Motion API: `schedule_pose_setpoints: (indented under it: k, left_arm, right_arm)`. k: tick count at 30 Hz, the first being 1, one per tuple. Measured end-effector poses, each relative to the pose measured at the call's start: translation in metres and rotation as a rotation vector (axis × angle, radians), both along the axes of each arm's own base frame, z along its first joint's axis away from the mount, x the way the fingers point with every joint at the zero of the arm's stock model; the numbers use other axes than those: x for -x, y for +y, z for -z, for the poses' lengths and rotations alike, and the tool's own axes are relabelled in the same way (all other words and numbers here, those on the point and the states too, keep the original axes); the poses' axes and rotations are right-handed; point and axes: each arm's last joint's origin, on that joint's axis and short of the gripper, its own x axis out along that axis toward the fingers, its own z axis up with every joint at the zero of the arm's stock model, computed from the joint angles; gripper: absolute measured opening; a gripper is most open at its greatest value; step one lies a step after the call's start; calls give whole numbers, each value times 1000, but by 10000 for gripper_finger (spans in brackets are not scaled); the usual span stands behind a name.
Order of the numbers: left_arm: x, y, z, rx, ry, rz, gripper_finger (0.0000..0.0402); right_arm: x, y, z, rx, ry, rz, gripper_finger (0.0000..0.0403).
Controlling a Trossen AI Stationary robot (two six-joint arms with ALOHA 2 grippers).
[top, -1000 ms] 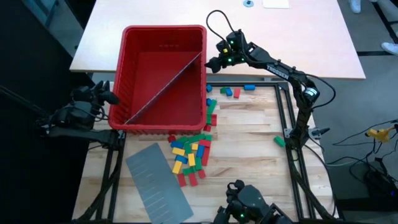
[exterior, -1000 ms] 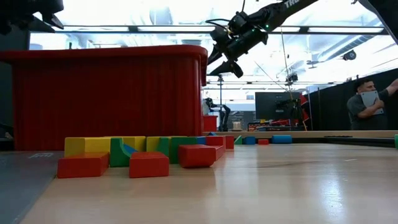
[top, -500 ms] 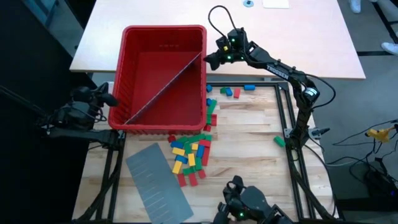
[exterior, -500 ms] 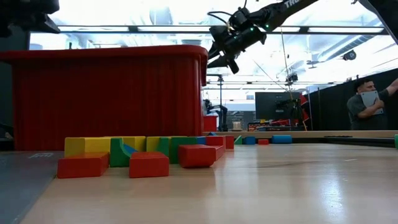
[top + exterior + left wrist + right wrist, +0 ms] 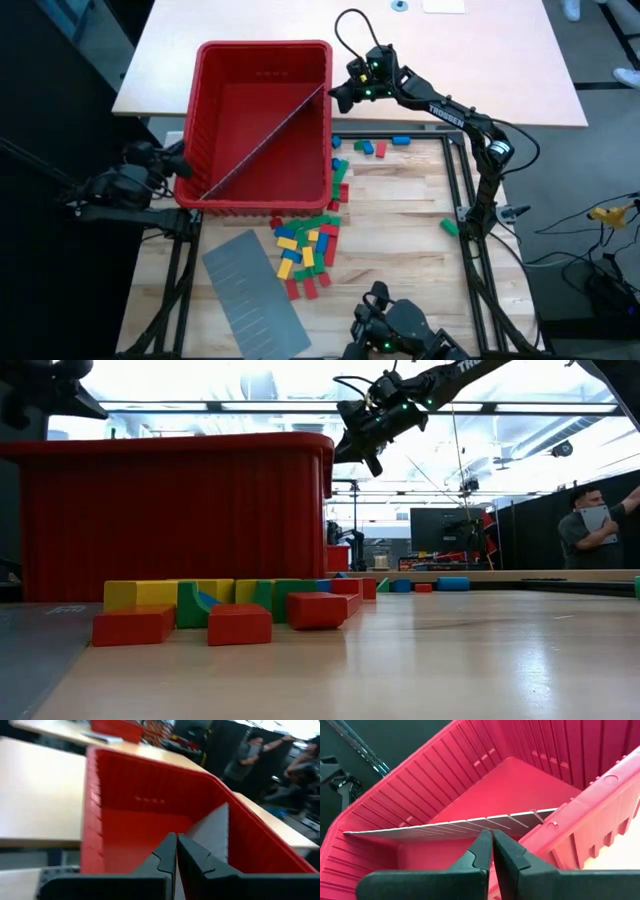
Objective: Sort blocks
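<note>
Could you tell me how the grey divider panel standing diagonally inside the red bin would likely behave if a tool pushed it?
The grey divider panel looks thin and flat, so probably light and somewhat flexible. It stands on edge, wedged corner to corner in the red bin, so a push might tip it over.

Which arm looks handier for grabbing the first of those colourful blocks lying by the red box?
Probably the right. Its gripper hovers by the red bin's far corner, shut and empty, with stray blocks just below. The left gripper, also shut, sits across the bin from every block.
</note>
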Motion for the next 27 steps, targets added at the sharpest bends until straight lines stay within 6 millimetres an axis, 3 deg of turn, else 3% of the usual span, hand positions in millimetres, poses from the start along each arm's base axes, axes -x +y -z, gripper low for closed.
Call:
schedule_pose_setpoints:
  k: [7, 16, 27]
  left_arm:
    - [-1, 0, 1, 16, -12, 17, 0]
    - [-3, -1, 2, 42, -10, 85, 0]
    - [-32, -5, 5, 92, 113, 189, 0]
  right_arm:
    - [-4, 2, -5, 7, -61, -39, 0]
    - [-23, 23, -7, 29, -75, -137, 0]
    - [-40, 24, 18, -48, -48, -180, 0]
